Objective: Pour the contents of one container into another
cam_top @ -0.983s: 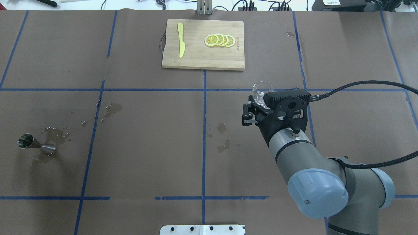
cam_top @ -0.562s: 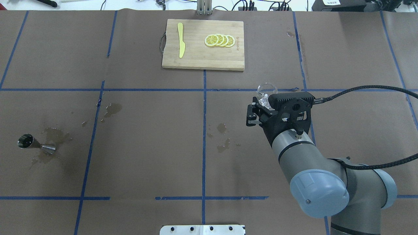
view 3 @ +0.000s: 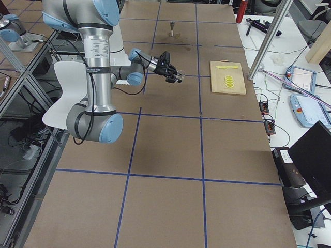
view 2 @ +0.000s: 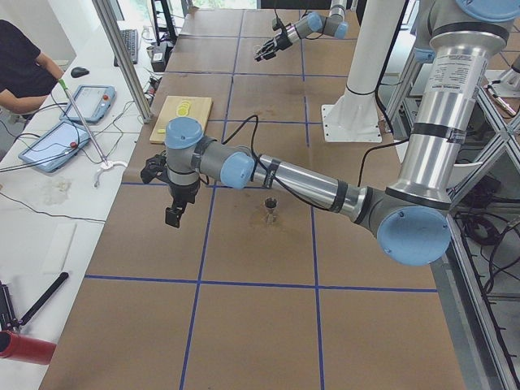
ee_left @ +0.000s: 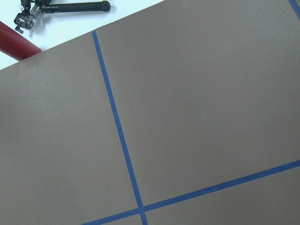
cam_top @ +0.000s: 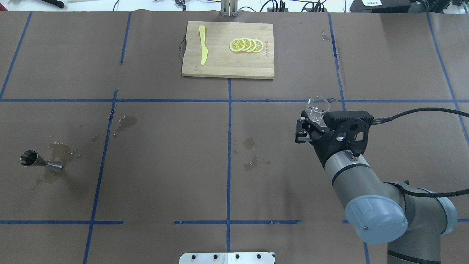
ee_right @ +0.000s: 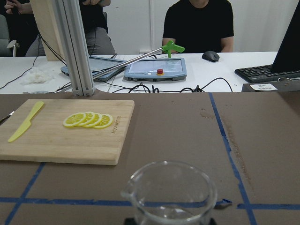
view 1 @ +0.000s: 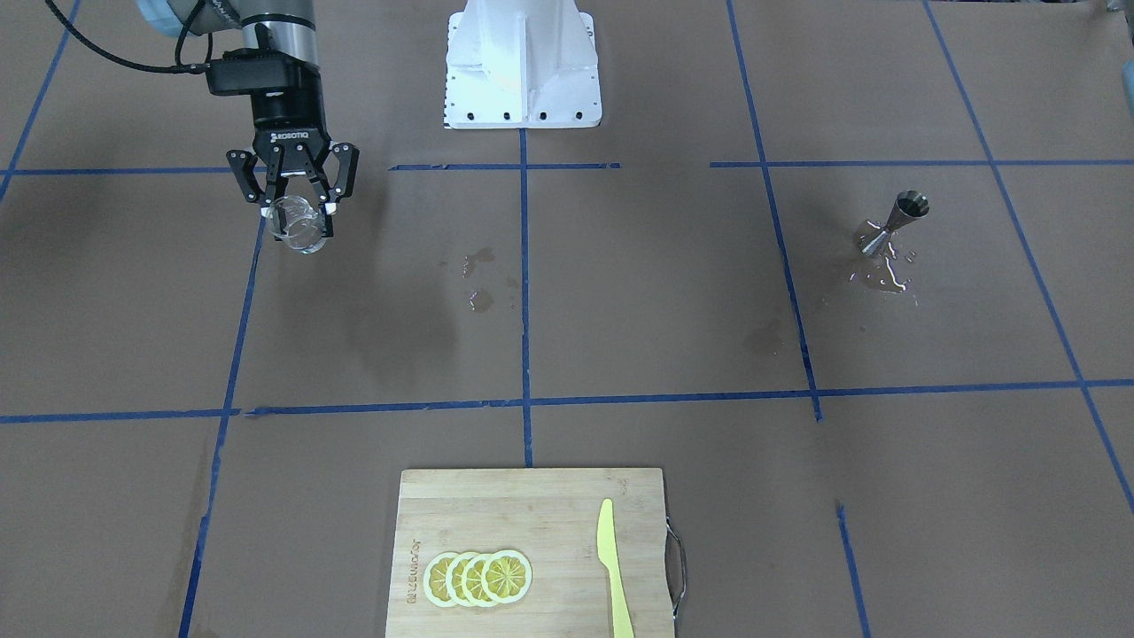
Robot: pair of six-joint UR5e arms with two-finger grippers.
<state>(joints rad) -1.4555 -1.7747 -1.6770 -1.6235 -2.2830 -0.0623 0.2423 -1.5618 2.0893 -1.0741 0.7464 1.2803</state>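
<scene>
— If starting at the right gripper [view 1: 299, 214], slack or clamped?
— Clamped on the clear glass cup [cam_top: 317, 106], one finger pressed to each side of its wall. Held upright, mouth up, spout toward the gripper's left in the wrist view. Raised off the brown paper, going by the side view.
— Anything inside?
— Close to empty by the look of it; hard to tell through clear glass.
— Just past the fingers?
— A blue tape line [ee_right: 70, 202], crossing behind the cup. Farther ahead and to the left, a wooden cutting board [cam_top: 227, 68], with a fan of lemon slices [cam_top: 246, 45] on the right and a yellow knife [cam_top: 202, 44] on the left, apart from each other. Behind and to the left of the gripper, a few wet spots [cam_top: 251, 156] on the paper. Past the table's far edge, a seated person in a black shirt [ee_right: 199, 23] and tablets [ee_right: 157, 68].
— And the steel jigger [cam_top: 38, 163]?
— Well away to the gripper's left, beyond two tape lines, standing upright on one cone, open mouth up, ringed by a small puddle [view 1: 886, 279]. Nowhere near the cup.
— And the left gripper [view 2: 173, 215]?
— Shown only from the table's end, hanging over the paper, apart from the jigger. Spread wide.
</scene>
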